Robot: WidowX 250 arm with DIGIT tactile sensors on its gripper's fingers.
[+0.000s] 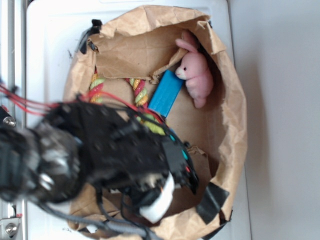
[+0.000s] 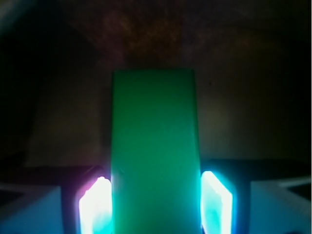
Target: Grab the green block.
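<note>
Green block (image 2: pixel 155 151): smooth, plain, faintly glossy faces, plastic-looking. Paper bag (image 1: pixel 235 125): brown, matt, creased and crumpled. Pink bunny toy (image 1: pixel 197 75): soft plush cloth. Blue block (image 1: pixel 166 93): smooth, matt. Rope (image 1: pixel 140 91): twisted fibre, rough.

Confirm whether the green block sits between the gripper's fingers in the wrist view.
Yes, the green block stands between both glowing fingers, flush against each.

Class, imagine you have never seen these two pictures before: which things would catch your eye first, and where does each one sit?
In the wrist view, the green block fills the centre, standing between two glowing pads of the gripper, whose jaws sit against its sides. In the exterior view, the dark robot arm looms over a crumpled brown paper bag, hiding its lower left. Inside the bag, a pink plush bunny lies beside a blue block.
</note>
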